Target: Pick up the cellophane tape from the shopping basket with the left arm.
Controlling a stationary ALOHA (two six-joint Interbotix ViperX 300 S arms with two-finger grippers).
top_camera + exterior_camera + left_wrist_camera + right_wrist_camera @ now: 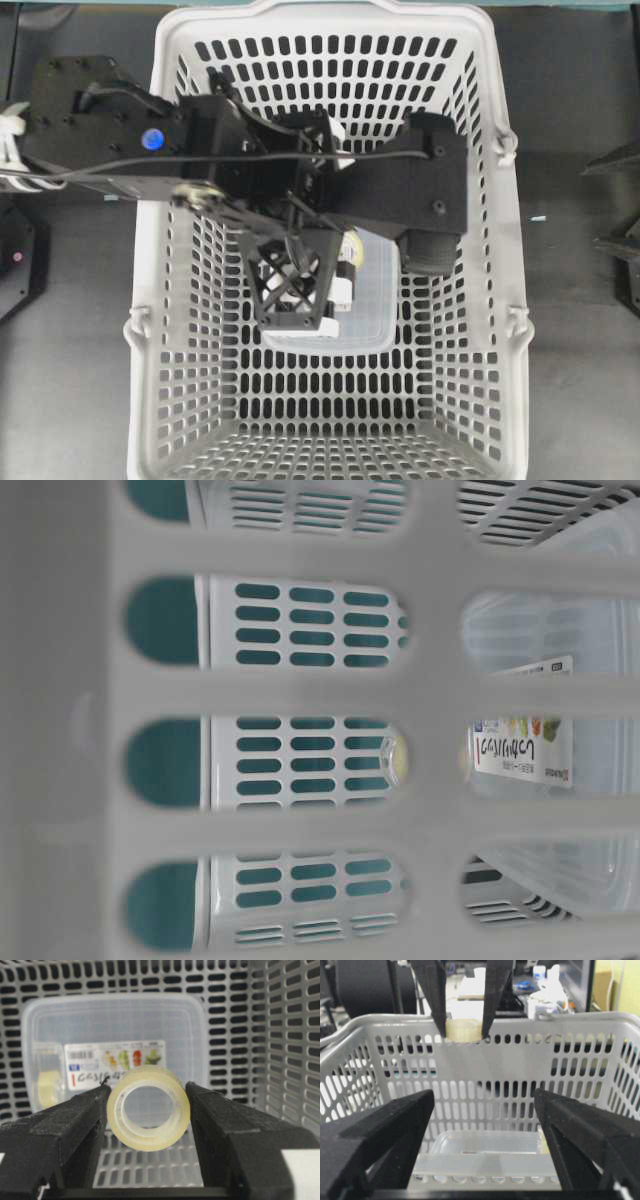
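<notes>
The left gripper (pixel 148 1110) was closed on the cellophane tape (pixel 148 1107), one black finger pressed to each side of the roll's curved outer rim. The roll sat squarely between the fingertips, its open core facing back along the gripper, so its axis ran from tip toward wrist rather than across the jaws. It was a small, glossy ring of pale yellowish film wound on a whitish core, smooth against the matte, grainy black of the fingers.

In the right wrist view the tape (pixel 462 1030) hung level with the far rim of the shopping basket (pixel 530 1030), clear of the floor and touching nothing but the two fingers. I judged the pick largely made, with only a clean rise out of the basket left.

Below and beyond the fingertips lay a clear box (pixel 115 1035), rectangular with rounded corners and a printed paper label, flat on the slotted grey floor and well apart from the roll. The basket's walls were light grey plastic pierced with rows of oblong slots.

Farther off, the right gripper (pixel 485 1135) stood wide and held nothing, outside the basket and clearly the farther of the two from the tape.
</notes>
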